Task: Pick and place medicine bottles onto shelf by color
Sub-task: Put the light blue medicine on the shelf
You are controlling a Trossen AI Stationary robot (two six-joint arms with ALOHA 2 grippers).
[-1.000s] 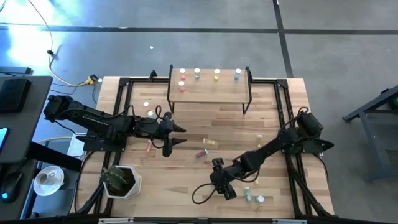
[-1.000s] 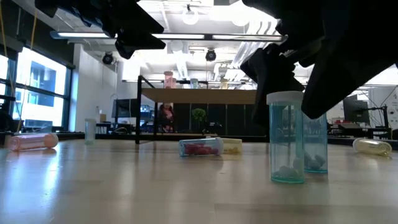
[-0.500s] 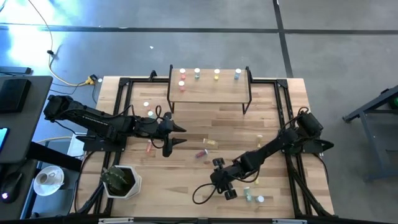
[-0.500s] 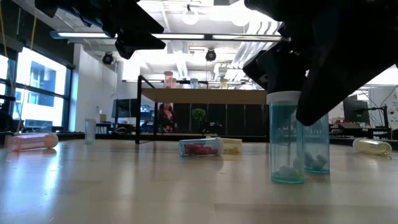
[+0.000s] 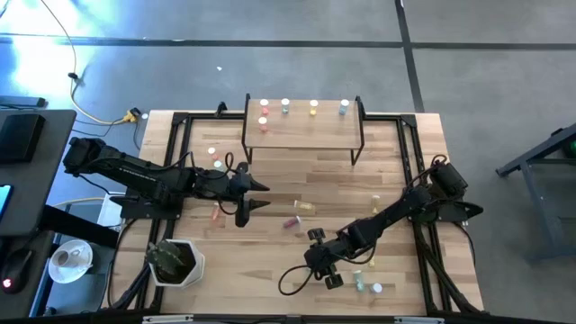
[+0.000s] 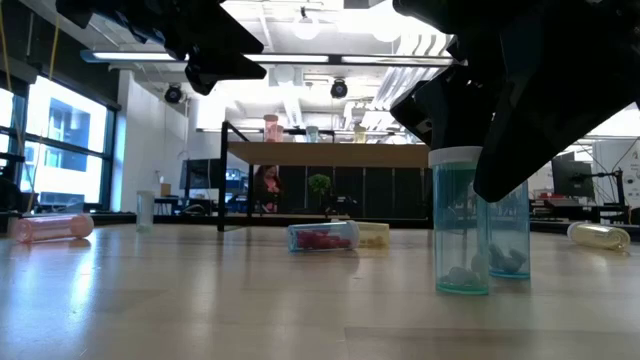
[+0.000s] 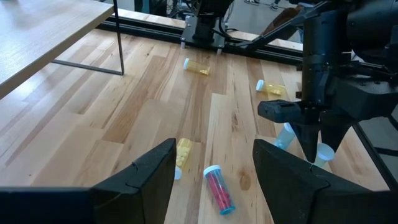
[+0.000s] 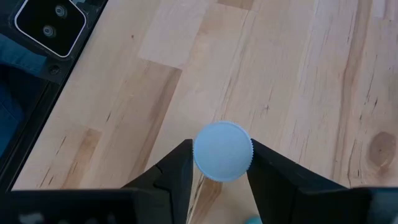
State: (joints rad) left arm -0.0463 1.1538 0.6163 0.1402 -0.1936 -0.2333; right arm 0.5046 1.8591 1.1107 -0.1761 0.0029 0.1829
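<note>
My right gripper [image 8: 222, 155] points down at the near right of the table [image 5: 329, 270] and is shut on a blue-grey medicine bottle [image 6: 460, 225] with a white cap. A second blue-grey bottle [image 6: 507, 238] stands just behind it. My left gripper [image 5: 259, 195] hovers open and empty at the table's middle left. The shelf [image 5: 306, 131] stands at the far edge on black legs and carries pink, green, yellow and blue bottles upright. A red bottle [image 7: 219, 188] and a yellow bottle [image 7: 183, 152] lie on their sides at mid-table. My right gripper pinches the bottle's white cap [image 8: 222, 142] between its two fingers, one on each side of the rim. The fingers come from above, pointing down. The bottle stands upright with its base [image 6: 462, 288] on the table.
A white pot with a plant [image 5: 176, 262] stands at the near left corner. A pink bottle [image 5: 216, 213] lies under my left arm, and two bottles [image 5: 216, 158] stand farther back. Yellow bottles [image 5: 375, 198] lie at the right. Black rails [image 5: 414, 162] frame the table.
My right gripper has closed around the front blue-grey bottle's cap. The bottle has stayed standing on the table.
</note>
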